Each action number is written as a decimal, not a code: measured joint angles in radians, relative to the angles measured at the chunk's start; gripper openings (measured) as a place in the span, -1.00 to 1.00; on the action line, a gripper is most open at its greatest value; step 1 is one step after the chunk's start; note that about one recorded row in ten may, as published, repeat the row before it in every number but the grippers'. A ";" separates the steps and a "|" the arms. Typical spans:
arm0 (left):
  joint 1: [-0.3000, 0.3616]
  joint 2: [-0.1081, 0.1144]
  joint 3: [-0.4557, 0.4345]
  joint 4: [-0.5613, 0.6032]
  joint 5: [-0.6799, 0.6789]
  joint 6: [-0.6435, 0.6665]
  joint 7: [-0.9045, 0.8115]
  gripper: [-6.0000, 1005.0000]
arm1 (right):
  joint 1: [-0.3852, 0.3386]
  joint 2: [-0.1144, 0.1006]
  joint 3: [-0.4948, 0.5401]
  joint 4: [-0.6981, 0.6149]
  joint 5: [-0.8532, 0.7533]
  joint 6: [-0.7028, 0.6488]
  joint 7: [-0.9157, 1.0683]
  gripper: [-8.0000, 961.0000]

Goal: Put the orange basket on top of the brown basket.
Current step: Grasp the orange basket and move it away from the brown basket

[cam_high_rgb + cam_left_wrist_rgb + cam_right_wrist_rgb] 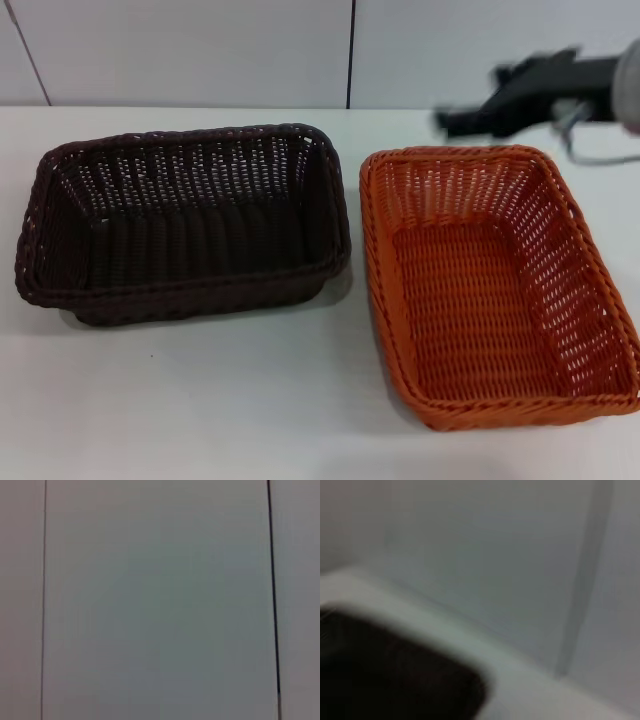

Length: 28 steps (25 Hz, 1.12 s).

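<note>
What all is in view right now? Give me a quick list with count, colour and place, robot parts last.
brown basket: one, dark brown, on the table's left side, upright and empty; also shows in the right wrist view.
orange basket: one, bright orange, on the table's right side, upright and empty, apart from the brown basket with a strip of table between them.
table: one, white, under both baskets.
wall: white panels with dark seams, behind the table.
right gripper: one, black, in the air above the table just past the orange basket's far rim, touching nothing.
left gripper: not in view.
</note>
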 joint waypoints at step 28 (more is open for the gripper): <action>-0.084 -0.002 -0.002 0.164 -0.015 -0.032 -0.033 0.57 | 0.173 0.036 0.015 0.017 0.045 -0.870 -0.147 0.65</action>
